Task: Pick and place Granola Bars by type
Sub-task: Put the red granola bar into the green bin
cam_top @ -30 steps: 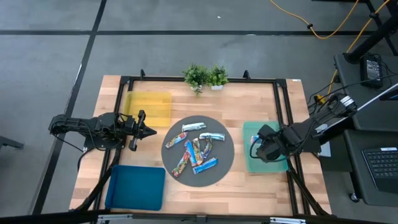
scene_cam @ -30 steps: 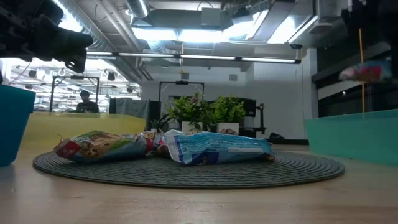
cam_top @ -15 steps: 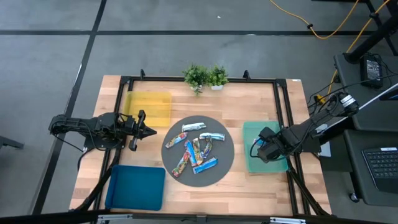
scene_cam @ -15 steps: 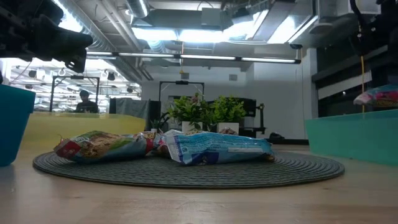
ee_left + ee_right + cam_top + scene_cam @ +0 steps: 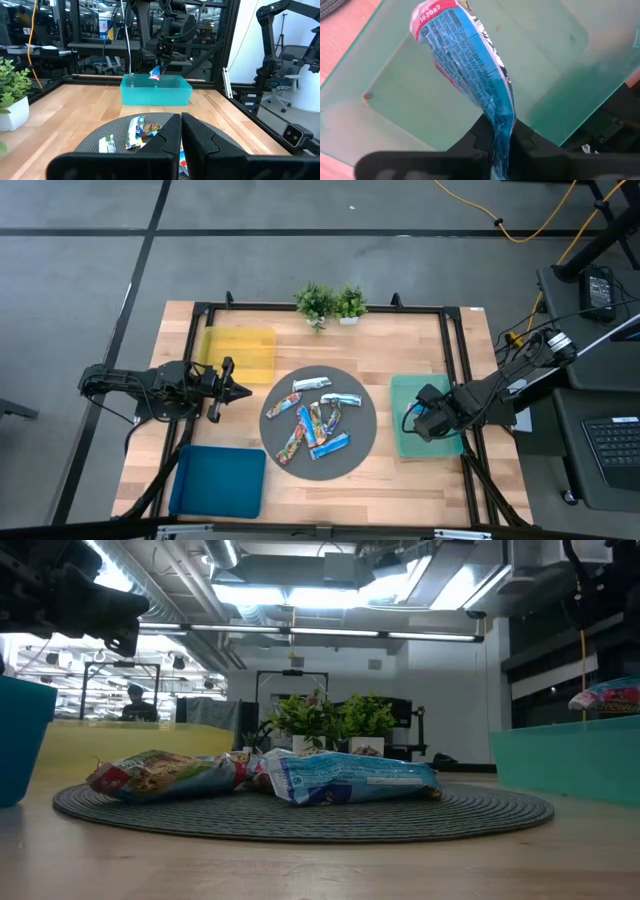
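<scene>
right gripper [image 5: 503,145] is clamped on a blue granola bar [image 5: 470,65] above the green bin [image 5: 412,442]; left gripper [image 5: 240,391], fingers together, waits beside the round mat [image 5: 355,450] with more bars [image 5: 318,423]

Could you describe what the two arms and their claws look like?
Both arms are dark, nearly black, jointed links with black cables looped alongside. The left claw ends in two slim black fingers tapering to a point. The right claw has blocky matte-black fingers. A white label is visible on the right arm.
</scene>
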